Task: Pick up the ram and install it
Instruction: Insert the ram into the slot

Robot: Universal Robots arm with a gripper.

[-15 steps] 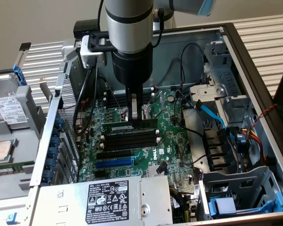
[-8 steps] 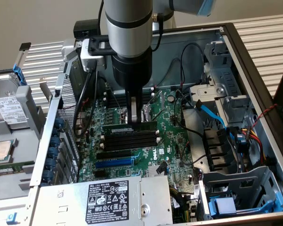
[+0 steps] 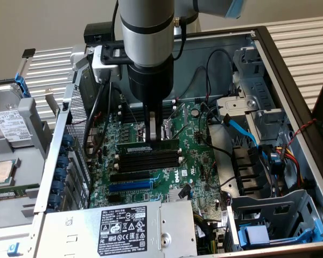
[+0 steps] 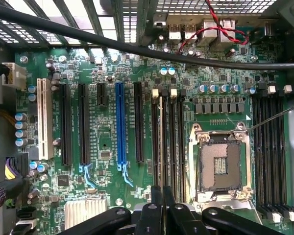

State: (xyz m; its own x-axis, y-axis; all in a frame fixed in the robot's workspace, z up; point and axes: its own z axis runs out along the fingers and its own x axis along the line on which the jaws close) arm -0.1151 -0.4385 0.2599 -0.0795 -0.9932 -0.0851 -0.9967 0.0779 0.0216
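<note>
Install step, I reckon: my gripper (image 3: 157,137) is clamped on the ram (image 3: 132,145), edge-down right at the black mem slots (image 3: 148,161), and seating needs it square w/ one slot, even push.

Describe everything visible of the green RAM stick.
The long, thin green circuit-board RAM stick bears dark chips and stands level on its long edge over the long black plastic memory slots. The arm's gripper is shut on its middle from above. Whether it is seated cannot be told.
</note>
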